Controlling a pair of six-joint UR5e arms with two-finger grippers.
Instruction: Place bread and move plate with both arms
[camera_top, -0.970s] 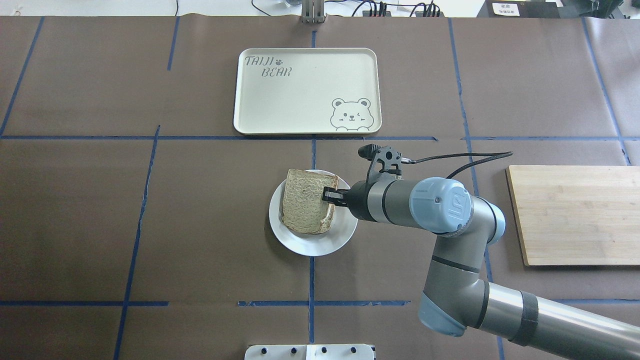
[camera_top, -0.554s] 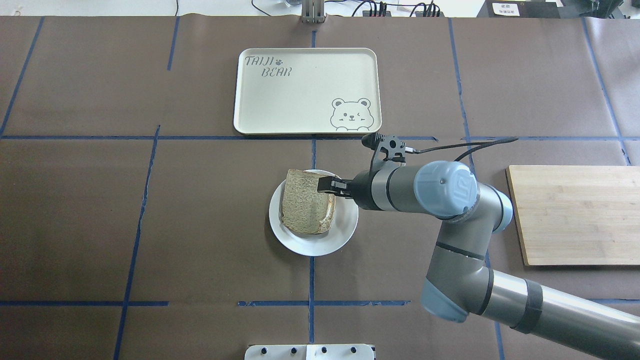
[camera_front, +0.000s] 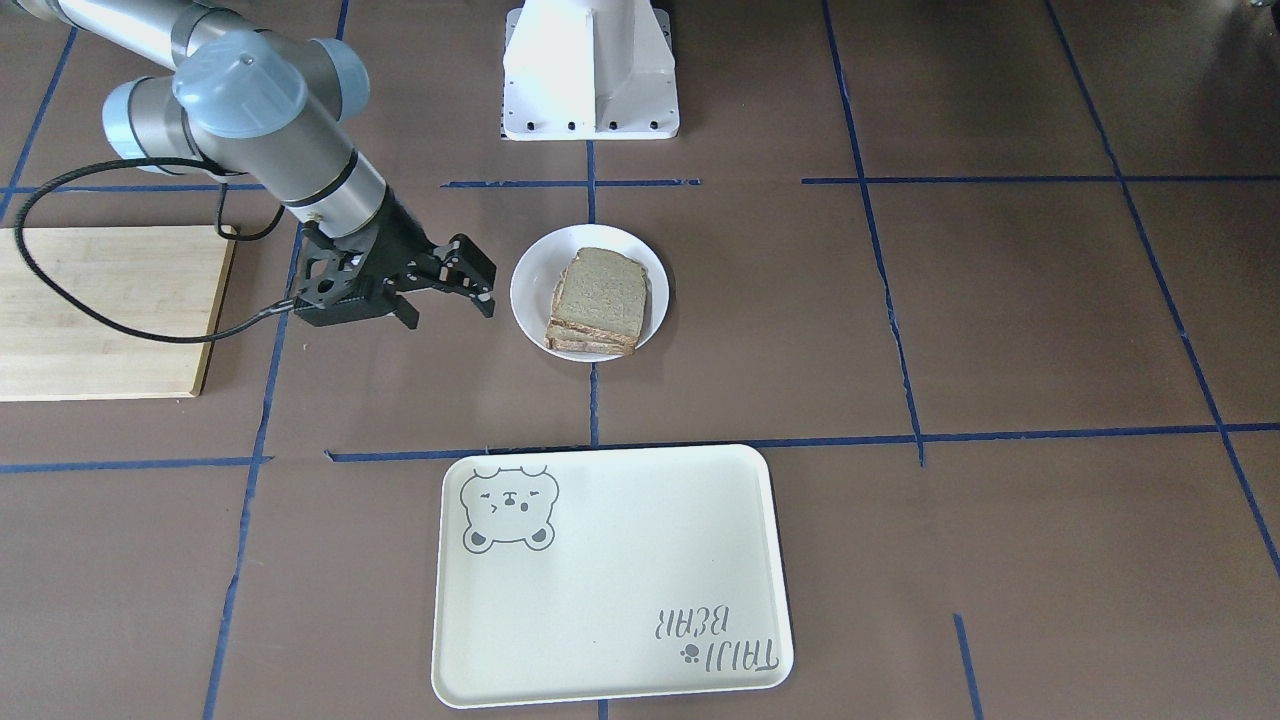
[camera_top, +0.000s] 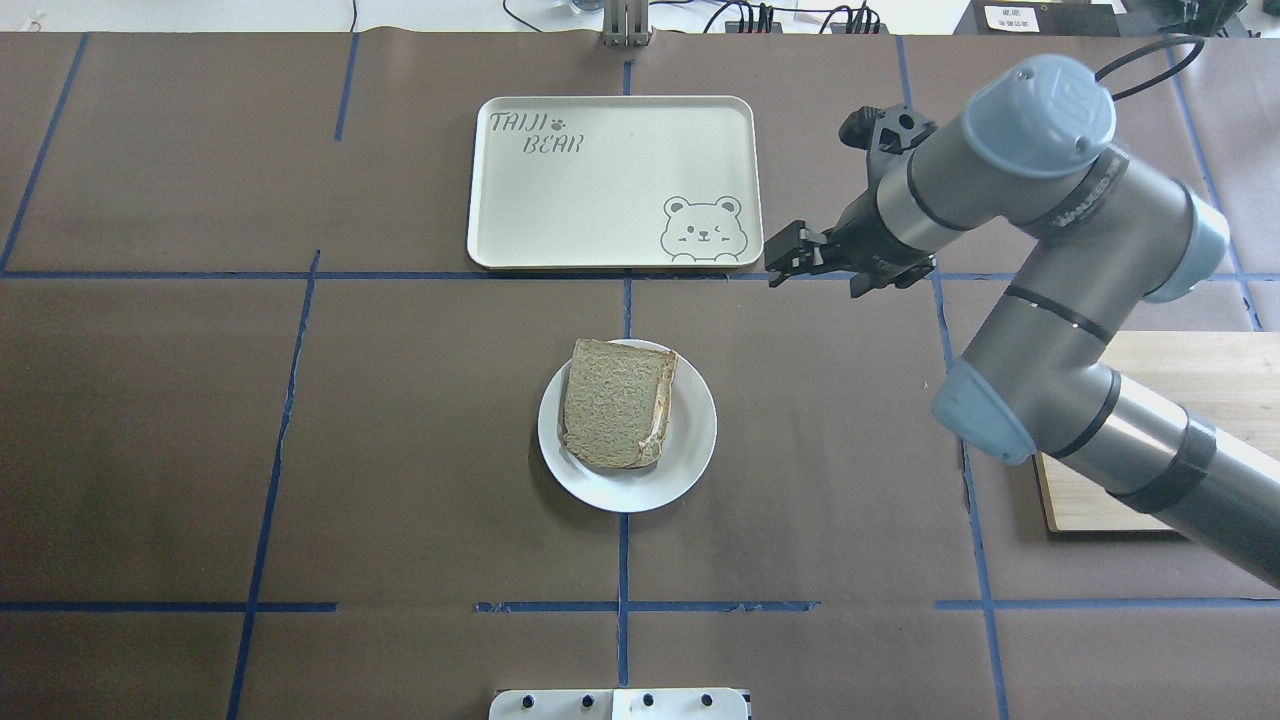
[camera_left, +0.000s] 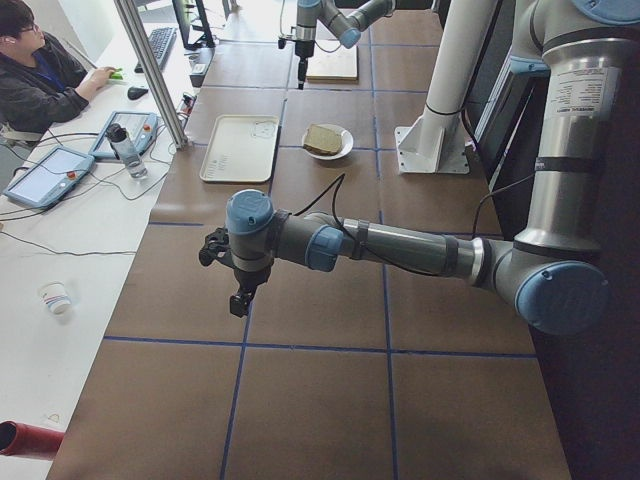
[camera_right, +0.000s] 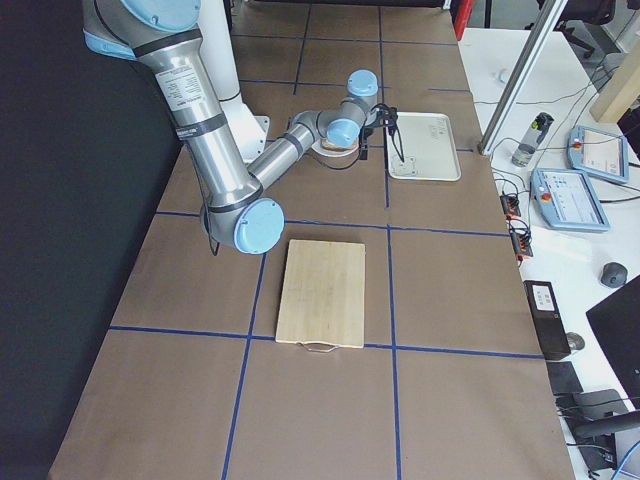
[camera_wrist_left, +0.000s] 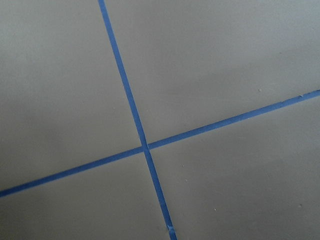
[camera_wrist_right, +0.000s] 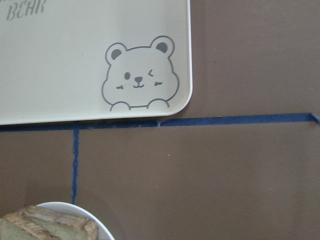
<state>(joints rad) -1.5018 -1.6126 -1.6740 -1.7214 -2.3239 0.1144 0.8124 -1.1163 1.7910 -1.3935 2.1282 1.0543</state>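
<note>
I'm hovering the right claw (camera_front: 450, 308) apart and empty beside the plate (camera_front: 528, 272), since the bread (camera_front: 600, 295) is lying on it; whether the left claw (camera_left: 239, 298) is apart or together I cannot tell.

Bright, even, diffuse light falls from above on the matte brown paper-covered worktop (camera_top: 400, 430). Shadows are soft and faint, the clearest lying beneath the silver-grey right arm (camera_top: 1040, 300). The overhead view's far edge is washed out white. The left wrist view looks paler, greyer and slightly soft.
</note>
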